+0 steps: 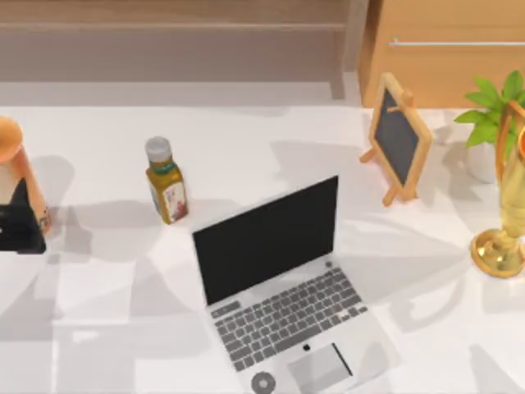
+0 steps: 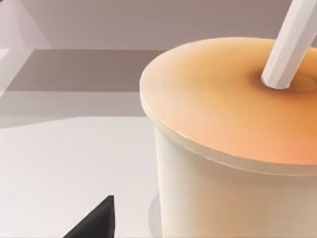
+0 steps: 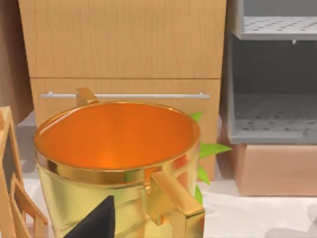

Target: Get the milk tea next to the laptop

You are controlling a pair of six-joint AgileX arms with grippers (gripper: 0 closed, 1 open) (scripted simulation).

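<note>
At white table's (image 1: 98, 328) left edge, left gripper (image 1: 18, 228) against peach-orange milk tea cup (image 1: 16, 176); grip state unclear. Silver-grey laptop (image 1: 287, 316) open mid-table, well apart. Wooden cabinets (image 1: 443, 49) behind.

You see a peach-orange cup (image 1: 18, 176) with a white straw (image 2: 292, 42), a silver-grey laptop (image 1: 287, 304) with a black screen, and a yellow-green bottle (image 1: 166, 190).
</note>
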